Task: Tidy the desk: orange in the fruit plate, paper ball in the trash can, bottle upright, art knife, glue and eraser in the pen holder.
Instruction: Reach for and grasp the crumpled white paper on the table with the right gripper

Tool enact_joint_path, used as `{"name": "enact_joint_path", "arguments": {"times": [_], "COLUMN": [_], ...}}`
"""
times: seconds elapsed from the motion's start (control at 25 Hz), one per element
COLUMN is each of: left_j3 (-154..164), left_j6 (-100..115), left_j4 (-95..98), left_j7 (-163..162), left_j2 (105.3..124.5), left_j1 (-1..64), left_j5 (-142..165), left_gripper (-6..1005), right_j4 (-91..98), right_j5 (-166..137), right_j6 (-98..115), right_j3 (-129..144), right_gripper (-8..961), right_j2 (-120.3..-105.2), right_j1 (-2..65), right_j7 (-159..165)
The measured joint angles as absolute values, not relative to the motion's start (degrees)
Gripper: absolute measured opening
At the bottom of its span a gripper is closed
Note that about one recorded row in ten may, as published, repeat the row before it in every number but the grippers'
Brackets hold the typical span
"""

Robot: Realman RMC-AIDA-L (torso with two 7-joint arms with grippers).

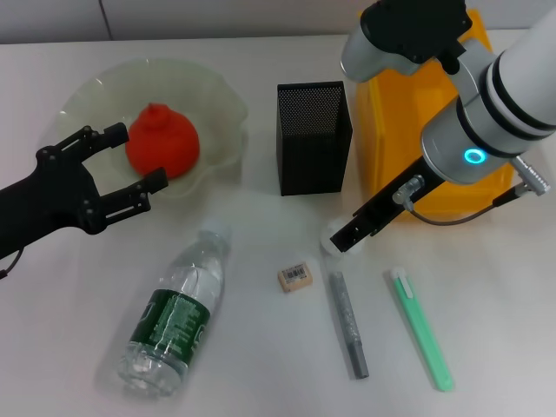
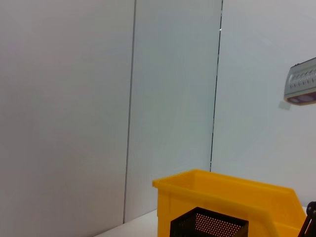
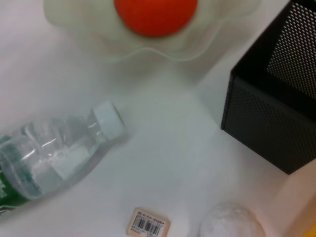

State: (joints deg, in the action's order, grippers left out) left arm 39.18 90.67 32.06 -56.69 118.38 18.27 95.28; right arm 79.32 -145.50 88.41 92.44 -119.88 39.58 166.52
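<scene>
The orange [image 1: 162,143] [image 3: 155,15] lies in the fruit plate [image 1: 217,104] [image 3: 98,39]. My left gripper [image 1: 137,156] is open at the plate's left rim, right beside the orange. My right gripper [image 1: 347,236] hangs just over the paper ball [image 1: 329,236] [image 3: 232,222], which rests on the table before the trash can [image 1: 391,148] [image 2: 222,197]. The bottle [image 1: 178,317] [image 3: 54,158] lies on its side. The eraser [image 1: 295,276] [image 3: 147,223], the glue [image 1: 347,323] and the art knife [image 1: 420,327] lie near the front. The pen holder [image 1: 314,136] [image 3: 276,113] [image 2: 210,224] stands upright.
The trash can sits directly right of the pen holder at the back right. A grey cable [image 1: 460,213] loops under my right wrist. White table surface [image 1: 261,226] spreads between the plate, bottle and pen holder.
</scene>
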Motion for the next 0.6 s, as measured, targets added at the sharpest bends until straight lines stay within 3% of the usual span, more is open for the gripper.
{"name": "enact_joint_path", "arguments": {"times": [0.6], "left_j3": [39.7], "left_j6": [90.3], "left_j4": [32.0], "left_j7": [-56.4], "left_j2": [118.48], "left_j1": [18.4], "left_j5": [95.3], "left_gripper": [850], "right_j4": [72.1], "right_j5": [-143.2], "right_j6": [81.1], "right_j3": [93.3], "right_gripper": [799], "right_j2": [-119.88], "right_j1": [39.3], "right_j7": [165.8]}}
